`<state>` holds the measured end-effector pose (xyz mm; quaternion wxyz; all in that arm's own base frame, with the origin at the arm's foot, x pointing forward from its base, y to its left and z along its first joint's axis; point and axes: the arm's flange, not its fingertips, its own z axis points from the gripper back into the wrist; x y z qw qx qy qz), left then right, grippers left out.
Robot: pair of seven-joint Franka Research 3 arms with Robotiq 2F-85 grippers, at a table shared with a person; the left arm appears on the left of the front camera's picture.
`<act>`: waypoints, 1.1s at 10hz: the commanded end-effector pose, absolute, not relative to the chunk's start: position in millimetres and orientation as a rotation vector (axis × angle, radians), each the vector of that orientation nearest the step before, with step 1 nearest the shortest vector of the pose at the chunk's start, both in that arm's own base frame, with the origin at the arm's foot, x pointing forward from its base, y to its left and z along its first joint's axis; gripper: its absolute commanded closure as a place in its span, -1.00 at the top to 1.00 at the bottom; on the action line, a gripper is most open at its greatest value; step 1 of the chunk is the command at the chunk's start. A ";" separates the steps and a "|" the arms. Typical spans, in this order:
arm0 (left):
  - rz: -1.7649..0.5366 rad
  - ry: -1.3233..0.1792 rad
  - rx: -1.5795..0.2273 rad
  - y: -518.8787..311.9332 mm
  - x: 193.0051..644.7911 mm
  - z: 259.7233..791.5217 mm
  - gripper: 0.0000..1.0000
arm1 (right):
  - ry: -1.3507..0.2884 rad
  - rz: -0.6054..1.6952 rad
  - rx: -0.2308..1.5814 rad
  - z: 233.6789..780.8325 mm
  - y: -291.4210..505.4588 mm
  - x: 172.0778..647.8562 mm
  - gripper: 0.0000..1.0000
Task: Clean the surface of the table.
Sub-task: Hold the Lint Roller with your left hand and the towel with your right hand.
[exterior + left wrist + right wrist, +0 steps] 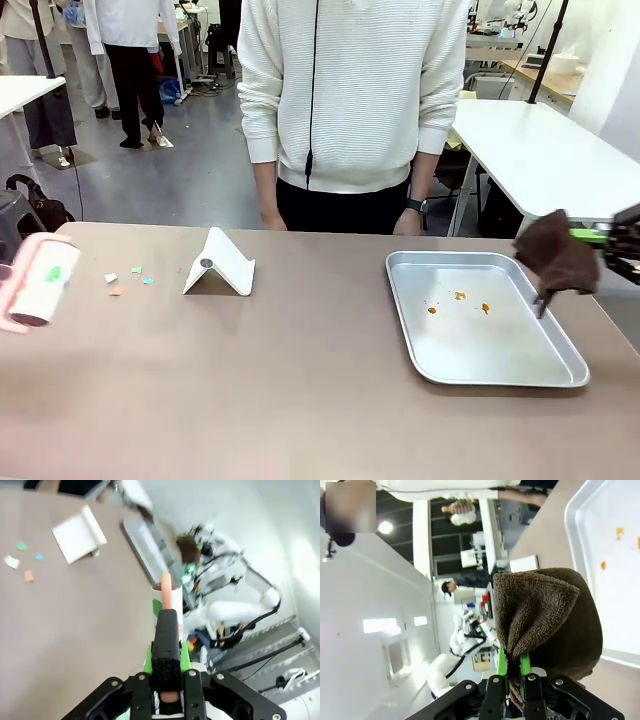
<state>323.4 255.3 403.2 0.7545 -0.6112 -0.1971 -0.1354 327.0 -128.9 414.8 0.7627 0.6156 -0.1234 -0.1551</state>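
Pinching a brown cloth (pixel 545 615), the right gripper (pixel 511 662) is pressed together on it beside the tray's (pixel 480 345) right rim; the cloth is seen hanging over that rim. The left gripper (pixel 167 614) is clamped on the pink handle of a lint roller (pixel 42 280), held well left of the tray above the table's (pixel 300 400) left edge. Orange crumbs (pixel 459 296) are noted inside the tray. A white folded stand (pixel 222 265) is recorded left of the tray, and paper scraps (pixel 130 278) farther left, near the roller. The tray is set on the table's right half. A person (pixel 350 100) is stood at the far edge, behind the tray's left side.
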 end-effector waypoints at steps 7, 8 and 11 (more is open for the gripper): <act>-0.080 -0.378 -1.557 290.9 347.5 378.8 -0.84 | -0.408 -0.369 1.435 366.9 -192.5 291.4 -1.00; -0.080 -0.378 -1.557 290.9 347.5 378.8 -0.84 | -0.408 -0.369 1.435 366.9 -192.5 291.4 -1.00; -0.080 -0.378 -1.557 290.9 347.5 378.8 -0.84 | -0.408 -0.369 1.435 366.9 -192.5 291.4 -1.00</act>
